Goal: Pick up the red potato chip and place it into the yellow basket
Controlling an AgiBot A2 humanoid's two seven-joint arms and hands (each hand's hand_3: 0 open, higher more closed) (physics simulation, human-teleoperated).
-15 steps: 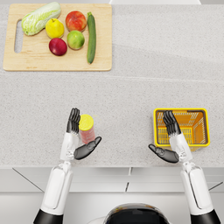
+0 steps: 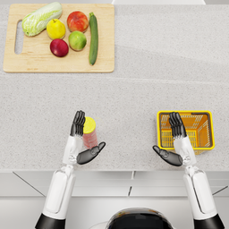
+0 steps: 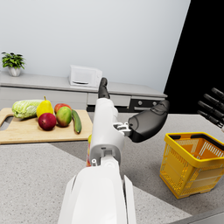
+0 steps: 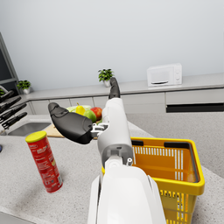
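**A:** Start with the bench (image 2: 147,85): your cutting board (image 2: 58,38) of produce sits at its far left corner and has no part in this. The yellow basket (image 2: 185,129) stands near the front edge, right of middle.

**B:** And the red potato chip can (image 2: 90,133)?

**A:** Upright near the front edge, left of middle, well apart from the basket. You're at the reach: your left hand (image 2: 79,142) is released, fingers spread, just beside the can but not closed on it.

**B:** The right hand (image 2: 175,142)?

**A:** Also released, holding nothing, at the basket's near rim. Next, I'd judge, you close the left hand round the can without tipping it, then lift.
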